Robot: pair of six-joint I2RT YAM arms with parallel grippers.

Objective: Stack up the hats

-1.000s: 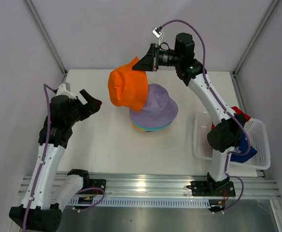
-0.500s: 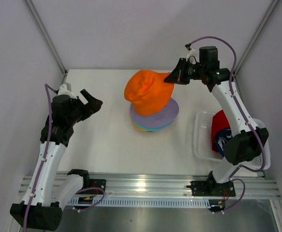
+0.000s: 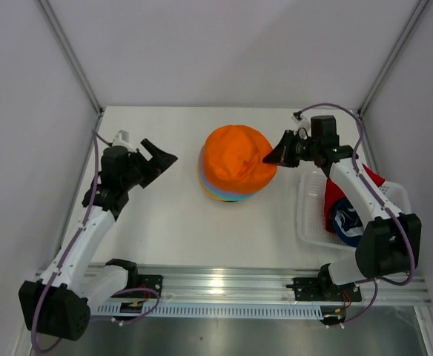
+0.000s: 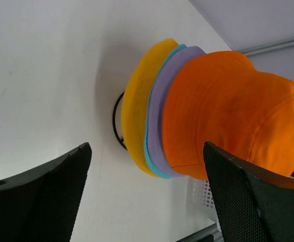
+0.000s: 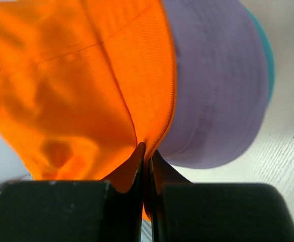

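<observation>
The orange hat (image 3: 235, 159) sits on top of the stack in the middle of the table. Below it are the lavender hat (image 4: 159, 101), a teal hat (image 4: 150, 151) and a yellow hat (image 4: 134, 111) at the bottom. My right gripper (image 3: 272, 157) is at the stack's right side, shut on the orange hat's brim (image 5: 152, 136), with the lavender hat (image 5: 217, 85) just beside it. My left gripper (image 3: 148, 152) hangs open left of the stack, apart from it, with nothing between its fingers (image 4: 51, 191). A red hat (image 3: 339, 196) and a navy blue hat (image 3: 350, 219) lie in the basket.
The white mesh basket (image 3: 394, 248) stands at the right edge of the table. A thin black wire stand (image 4: 116, 121) shows under the stack. Grey walls and metal posts close off the back and sides. The arm bases' rail runs along the near edge.
My right arm has swung down and right, bringing the orange hat from the air onto the lavender hat. My left gripper has moved a little right, towards the stack.
</observation>
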